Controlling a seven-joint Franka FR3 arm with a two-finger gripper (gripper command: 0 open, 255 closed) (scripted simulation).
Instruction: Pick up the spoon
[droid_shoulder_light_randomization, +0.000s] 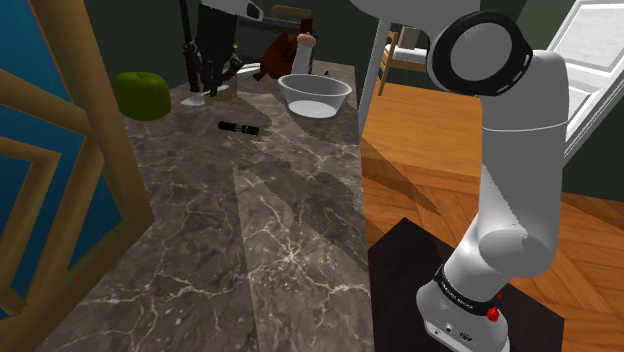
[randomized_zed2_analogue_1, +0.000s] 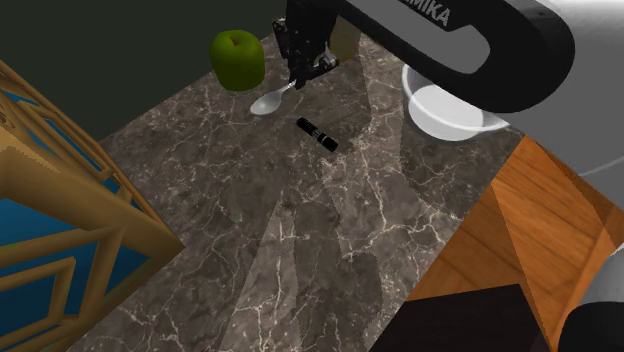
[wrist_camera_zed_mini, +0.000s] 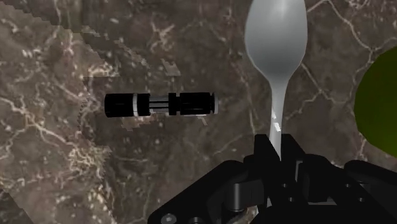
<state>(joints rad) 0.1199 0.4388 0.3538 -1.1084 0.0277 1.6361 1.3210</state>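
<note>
At the far end of the dark marbled countertop (randomized_zed2_analogue_1: 300, 230), the pale grey spoon (wrist_camera_zed_mini: 277, 38) is pinched by its handle between the two black fingers of the gripper (wrist_camera_zed_mini: 275, 153). In the wrist view the handle runs straight out from between the closed fingers and the spoon's bowl points away from the hand. In the second exterior view the spoon (randomized_zed2_analogue_1: 266, 101) slants, handle end high at the gripper (randomized_zed2_analogue_1: 303, 78) and bowl low over the stone. Contact between the bowl and the surface cannot be determined.

A short black cylinder (randomized_zed2_analogue_1: 318, 134) with pale bands lies flat on the countertop near the spoon, clear of it, on the side toward the stand. A green apple (randomized_zed2_analogue_1: 238, 58) sits close beyond the spoon's bowl, not touching it. A white bowl (droid_shoulder_light_randomization: 315, 93) stands upright at the shoulder view's right of the gripper (droid_shoulder_light_randomization: 212, 82), near the counter edge beside the wooden floor (droid_shoulder_light_randomization: 440, 140).
</note>
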